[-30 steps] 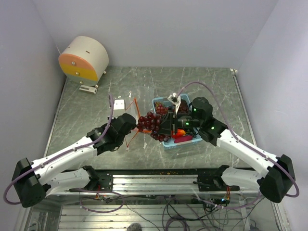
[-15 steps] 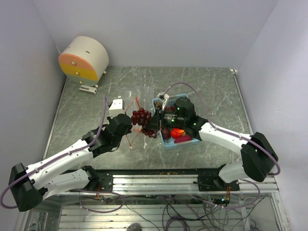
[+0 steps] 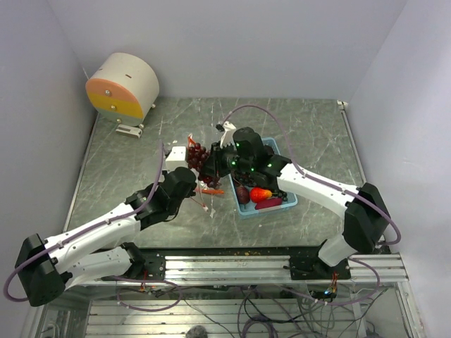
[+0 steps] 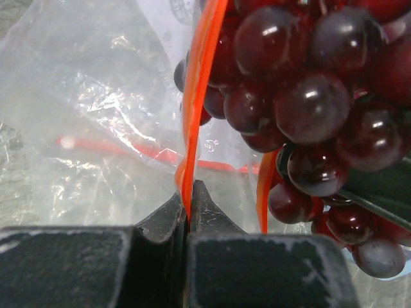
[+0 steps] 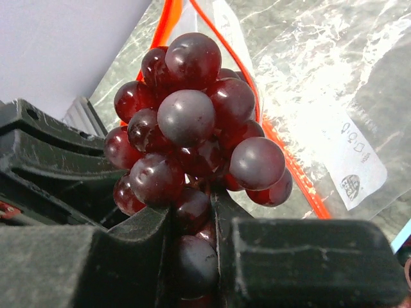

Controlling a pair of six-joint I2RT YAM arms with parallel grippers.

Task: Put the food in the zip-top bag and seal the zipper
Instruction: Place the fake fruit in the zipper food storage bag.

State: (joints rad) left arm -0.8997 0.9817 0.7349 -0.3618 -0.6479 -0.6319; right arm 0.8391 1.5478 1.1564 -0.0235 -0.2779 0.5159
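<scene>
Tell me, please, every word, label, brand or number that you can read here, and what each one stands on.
No wording is legible anywhere.
White label on the zip-top bag, right wrist view: tiny symbols and a round mark, too small and blurred to read.
Round print at the top edge of the left wrist view, on the bag: cut off, unreadable.

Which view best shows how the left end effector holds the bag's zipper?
Left wrist: the orange zipper runs straight into the shut left end effector, which pinches it. The right wrist shows only stretches behind the grapes; the top view, small orange bits.
</scene>
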